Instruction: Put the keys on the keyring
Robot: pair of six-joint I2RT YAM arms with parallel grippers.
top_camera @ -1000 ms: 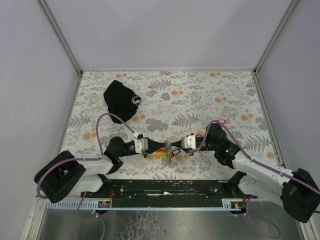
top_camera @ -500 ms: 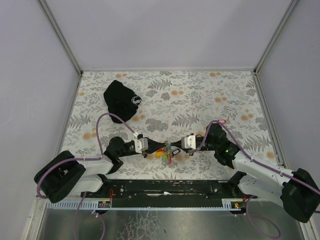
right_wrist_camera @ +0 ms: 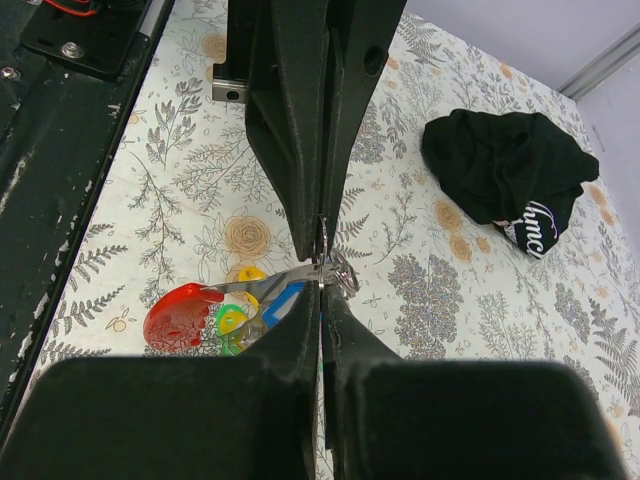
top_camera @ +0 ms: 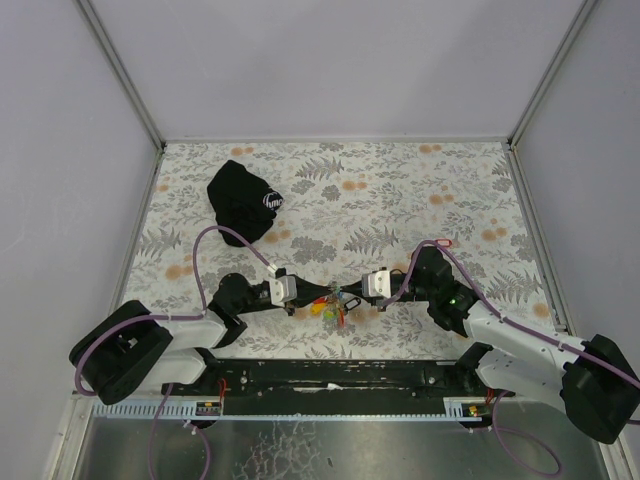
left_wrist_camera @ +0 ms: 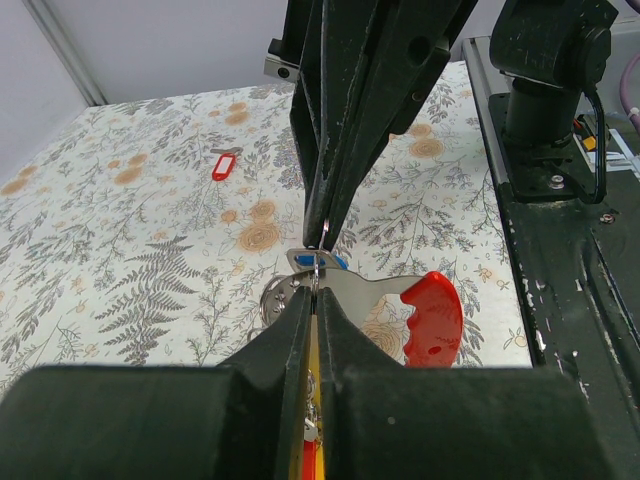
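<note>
Two-arm key-threading scene, seen from above and from both wrists. In the overhead view the left gripper (top_camera: 322, 292) and the right gripper (top_camera: 349, 292) meet tip to tip at lower centre of the frame, well above the floral-patterned table (top_camera: 400, 190). Both claws are clenched, with no gap between the fingers. In the wrist views their tips face each other across a short length of thin wire belonging to the keyring (right_wrist_camera: 343, 270), which each claw pinches. The keys (top_camera: 333, 310) hang in a cluster directly under the meeting point, just below centre in the overhead frame. The right wrist view shows a red round-headed key (right_wrist_camera: 180, 315) at lower left, with yellow, green and blue tags bunched beside it. The left wrist view shows the same red head at lower right. A single red tag (left_wrist_camera: 227, 164) lies on its own at upper left of the left wrist view, well apart from the cluster. A black cloth pouch (top_camera: 245, 202) with white lettering lies at upper left of the overhead view.
</note>
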